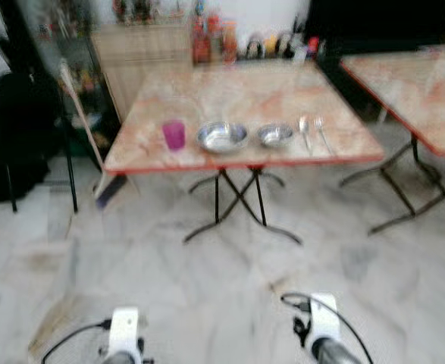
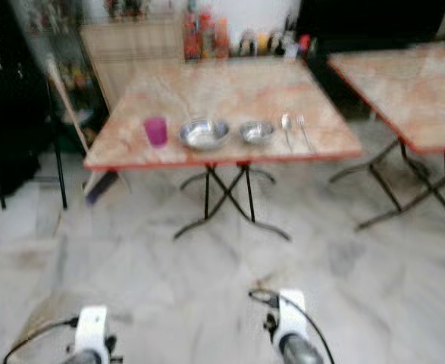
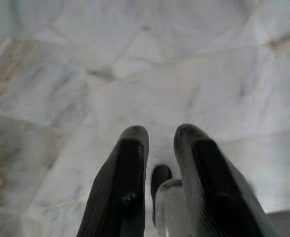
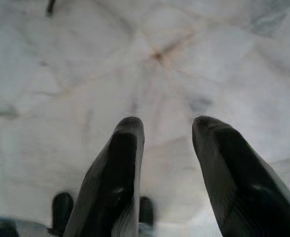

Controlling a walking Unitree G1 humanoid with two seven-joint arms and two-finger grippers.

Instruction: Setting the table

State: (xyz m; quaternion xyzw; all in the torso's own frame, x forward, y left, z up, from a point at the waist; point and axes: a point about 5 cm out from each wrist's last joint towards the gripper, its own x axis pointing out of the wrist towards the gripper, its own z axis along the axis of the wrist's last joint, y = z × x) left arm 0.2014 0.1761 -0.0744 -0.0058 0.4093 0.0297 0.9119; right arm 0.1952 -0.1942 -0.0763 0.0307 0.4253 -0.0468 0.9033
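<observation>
Both claws hung low over the marble floor (image 3: 135, 74), holding nothing: the left claw (image 3: 157, 136) had its fingers slightly apart, the right claw (image 4: 167, 131) had them spread wider, which suits arms idling while the robot stood well back from its work. Farther ahead stood the folding surface (image 1: 245, 91), and along its near edge ran a row: one purple cup (image 1: 173, 135), then two steel bowls, a larger bowl (image 1: 222, 136) and a smaller bowl (image 1: 275, 135), then one spoon (image 1: 304, 130) and one fork (image 1: 322, 133) lying side by side. That lineup looked like a place setting kept within a diner's reach. A second table (image 1: 419, 83) stood to the right, and bottles (image 1: 222, 38) crowded the far wall.
</observation>
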